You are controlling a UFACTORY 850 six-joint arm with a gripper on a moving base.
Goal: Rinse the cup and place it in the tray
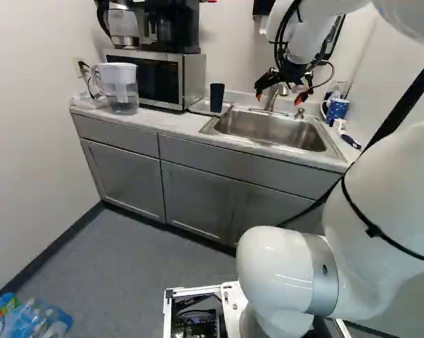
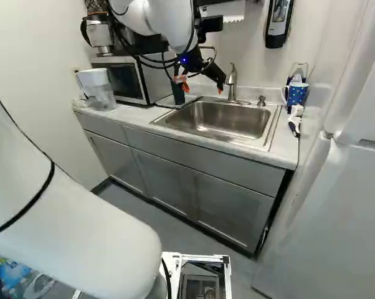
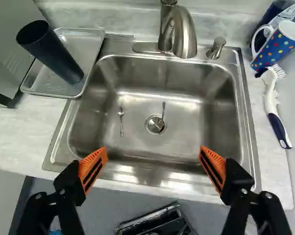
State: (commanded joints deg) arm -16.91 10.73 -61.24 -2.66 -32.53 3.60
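Apparently placing is done, with the dark cup (image 3: 52, 53) in the left tray (image 3: 92, 43); the gripper (image 3: 153, 149), spread empty, need only retreat.

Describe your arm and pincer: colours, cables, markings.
Arm: white, rounded, grey band at a joint, thin black strap around a link. Black cables loop near the wrist; small blue light there. Pincer: black, two fingers, orange pads with dark slots.

And there's the pale bench (image 1: 163, 122), sink (image 3: 137, 105) set into it! White-topped pitcher (image 1: 120, 90), microwave (image 1: 158, 79) just beside, then the tray (image 3: 90, 44); across the sink, a spotted mug (image 3: 279, 48) and, close by, a brush (image 3: 271, 100).
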